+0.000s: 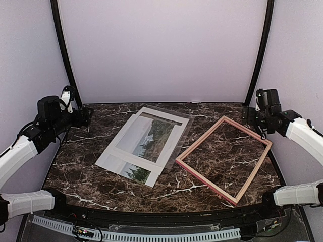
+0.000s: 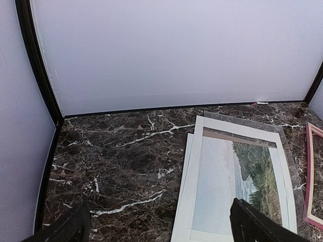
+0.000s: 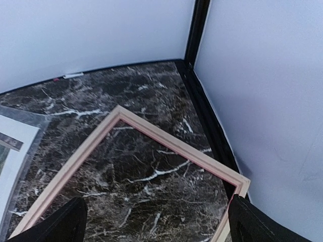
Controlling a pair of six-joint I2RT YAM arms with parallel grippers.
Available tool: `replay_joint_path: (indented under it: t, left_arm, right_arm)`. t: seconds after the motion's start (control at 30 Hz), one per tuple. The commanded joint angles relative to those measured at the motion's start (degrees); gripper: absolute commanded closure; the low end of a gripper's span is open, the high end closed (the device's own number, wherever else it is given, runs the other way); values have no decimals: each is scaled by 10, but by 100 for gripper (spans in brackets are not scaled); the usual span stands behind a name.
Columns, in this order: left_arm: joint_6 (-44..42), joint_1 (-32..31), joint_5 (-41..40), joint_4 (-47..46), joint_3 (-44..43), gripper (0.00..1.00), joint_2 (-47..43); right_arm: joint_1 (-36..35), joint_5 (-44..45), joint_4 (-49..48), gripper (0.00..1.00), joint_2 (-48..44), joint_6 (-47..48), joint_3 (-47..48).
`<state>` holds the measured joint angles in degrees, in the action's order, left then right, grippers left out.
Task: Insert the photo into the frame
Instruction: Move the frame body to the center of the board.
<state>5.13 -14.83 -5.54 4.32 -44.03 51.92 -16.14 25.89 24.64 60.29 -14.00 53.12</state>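
Along the near edge, a black rim [image 1: 151, 216] bounds the dark, white-veined marble surface [image 1: 91, 176]. Both sets of jaws stand spread wide and grip nothing. Only the left fingertips [image 2: 252, 224] and the right fingertips [image 3: 60, 224] show, cut off at the bottom of each wrist view. Mid-surface, the frame [image 1: 204, 180] lies flat and skewed on the right. The photo [image 1: 151, 138] lies left of it, showing through the window of a white mat [image 1: 118, 151]. A clear sheet [image 1: 185, 121] juts out at the far side of the stack. How these layers overlap is hard to make out, as is whether the frame's corner touches them. Beyond, pale walls [image 1: 161, 50] rise between black curved posts [image 1: 63, 45].
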Motion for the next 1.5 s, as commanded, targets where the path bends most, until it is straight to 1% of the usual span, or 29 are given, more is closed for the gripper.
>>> replay_joint_path:
  t: [0.0, 0.1, 0.2, 0.33, 0.43, 0.5, 0.57, 0.67, 0.93, 1.1, 1.27, 1.47]
  left_arm:
    - [2, -5, 10, -7, 1, 1, -4]
    - [7, -8, 16, -4, -2, 1, -1]
    - [11, -8, 22, -2, -5, 1, 0]
    - [18, -8, 34, -3, -7, 1, 0]
    - [23, -8, 44, -4, -8, 1, 0]
    - [26, -8, 50, -4, -10, 1, -1]
    - [28, -8, 53, -5, -9, 1, -3]
    - [26, -8, 54, -6, -9, 1, -4]
    - [29, -8, 74, 2, -12, 1, 2]
    - [57, -9, 81, 26, -27, 1, 40]
    - [85, -11, 110, 51, -46, 1, 91]
    - [101, -18, 114, 65, -59, 1, 136]
  right_arm:
    - [65, 9, 79, 1, 59, -50, 13]
    - [137, -71, 66, 1, 71, -68, -19]
    - [190, -95, 54, 1, 83, -78, -49]
    - [242, -151, 39, 1, 109, -95, -80]
    - [275, -173, 10, 1, 126, -114, -113]
    - [294, -202, -8, 3, 139, -119, -133]
    - [300, -228, -31, 8, 150, -124, -148]
    - [300, -241, -50, 14, 169, -130, -160]
    - [300, -255, -70, 45, 223, -112, -155]
    - [294, -246, -74, 65, 269, -90, -127]
    - [264, -196, -52, 77, 323, -53, -75]
    - [217, -174, -43, 83, 395, -7, -8]
